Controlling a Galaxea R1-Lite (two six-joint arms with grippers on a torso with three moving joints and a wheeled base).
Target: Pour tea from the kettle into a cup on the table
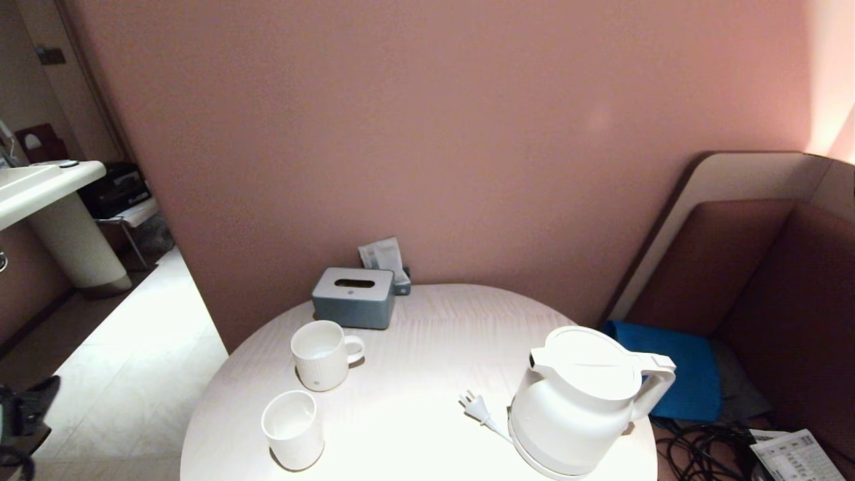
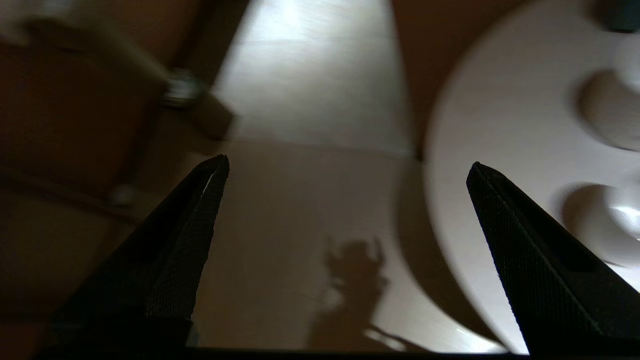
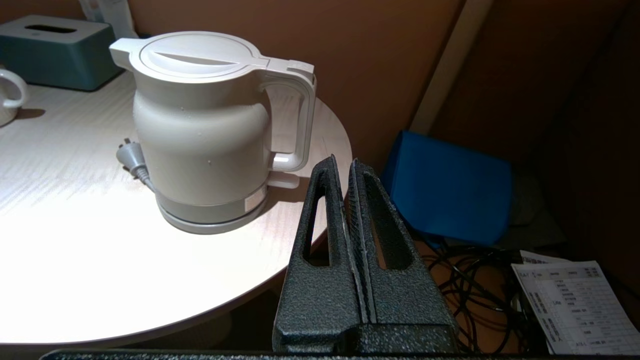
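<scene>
- The kettle (image 1: pixel 578 401) sits upright on its round base at the table's (image 1: pixel 414 374) right near edge, lid on, its loop handle turned outward to the right; we judge this leaves the handle easy to reach for the right arm, and nothing has yet taken hold of it.
- Its plug (image 1: pixel 471 403) lies loose on the tabletop just beside the base, so the cord is not tethering it to a socket.
- The cup (image 1: pixel 292 429) stands upright near the front left edge, well apart from the kettle; the ribbed mug (image 1: pixel 323 354) is just behind it, with the tissue box (image 1: pixel 354 297) farther back.
- Our right gripper (image 3: pixel 348 165) rests below the table edge, near the kettle's handle, fingers pressed together on nothing.
- Our left gripper (image 2: pixel 347 167) is off the table's left side over the floor, fingers spread wide and empty.
- We cannot see inside the kettle, so its fill is unknown; the spout points left in the right wrist view. The left wrist view is blurred, and the cups there are only pale shapes.
</scene>
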